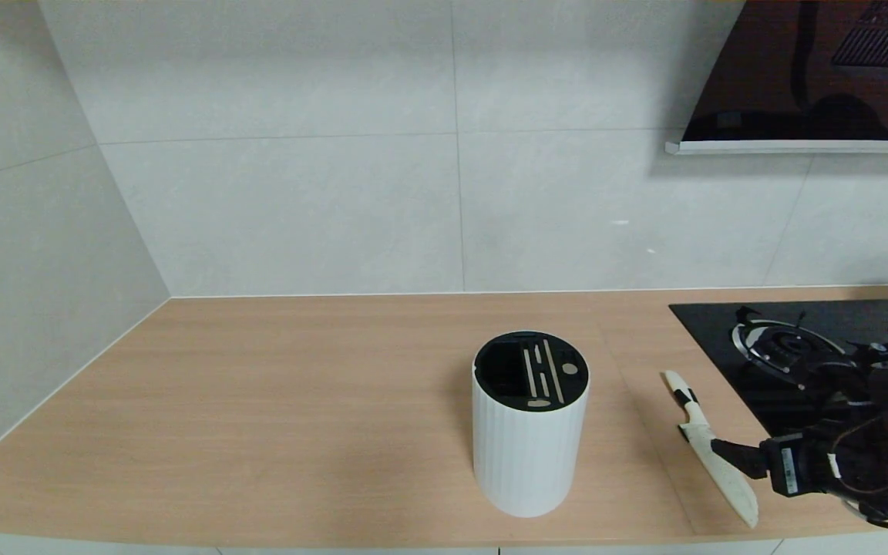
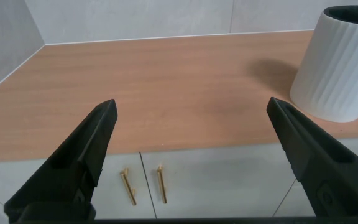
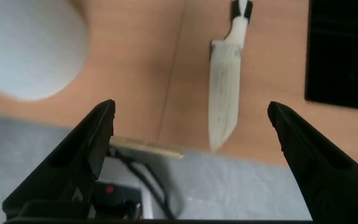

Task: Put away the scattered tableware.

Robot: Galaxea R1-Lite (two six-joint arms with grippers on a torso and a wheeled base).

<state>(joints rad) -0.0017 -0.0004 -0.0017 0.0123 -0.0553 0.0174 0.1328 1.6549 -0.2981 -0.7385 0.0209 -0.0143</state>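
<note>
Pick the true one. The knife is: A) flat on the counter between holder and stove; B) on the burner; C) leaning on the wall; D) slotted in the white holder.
A: the knife lies flat on the counter, between the white holder and the stove.

Kitchen corner. A light wooden worktop (image 1: 297,401) is set into the angle formed by the back wall (image 1: 297,208) and the side wall (image 1: 20,254). Both walls are faced with large pale grey tiles divided by thin joints. A dark glossy hood (image 1: 806,77), edged below by a pale strip, is mounted above the worktop's right end. A black glass hob (image 1: 714,339) is let into that end, and a ringed burner (image 1: 779,347) is seen on it. Below the front edge, pale cabinet doors (image 2: 197,180) are fitted with two upright brass handles (image 2: 161,184), one on each side of the door seam.
</note>
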